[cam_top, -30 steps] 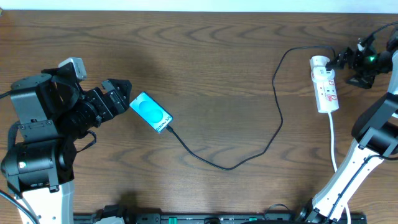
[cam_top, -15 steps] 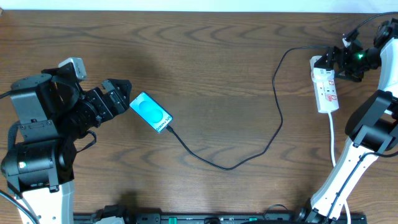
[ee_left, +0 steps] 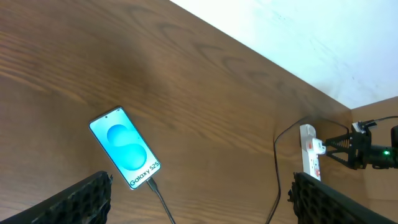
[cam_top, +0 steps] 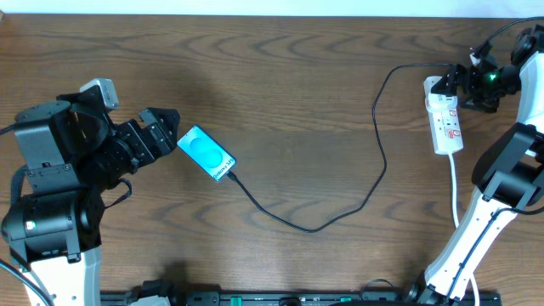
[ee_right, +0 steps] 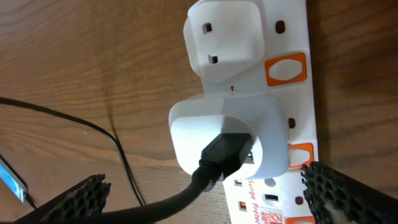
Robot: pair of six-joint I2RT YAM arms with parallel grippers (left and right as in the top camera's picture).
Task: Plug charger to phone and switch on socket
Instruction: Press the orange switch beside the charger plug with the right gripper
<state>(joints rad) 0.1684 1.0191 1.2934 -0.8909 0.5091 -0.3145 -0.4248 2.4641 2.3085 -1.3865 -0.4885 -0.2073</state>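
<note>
The charger [cam_top: 374, 183] appears to be seated in the lower edge of the phone [cam_top: 206, 154], so the switching of the socket [cam_top: 445, 119] is judged to be the step in hand. The right claw [cam_top: 456, 83] is positioned at the socket's rounded far end, released, with nothing grasped. The left claw [cam_top: 172, 132] is likewise released and is held well above the phone without touching it.

For the next move, one fingertip should be brought down on the orange switch [ee_right: 300, 154] beside the white adapter [ee_right: 227, 140]. The neighbouring switch [ee_right: 286, 68] is to be avoided.

The phone lies flat on the table [cam_top: 297, 85] at the left, screen up and lit teal. The socket is a white strip at the far right. The thin black charger runs in a loose curve between them.
</note>
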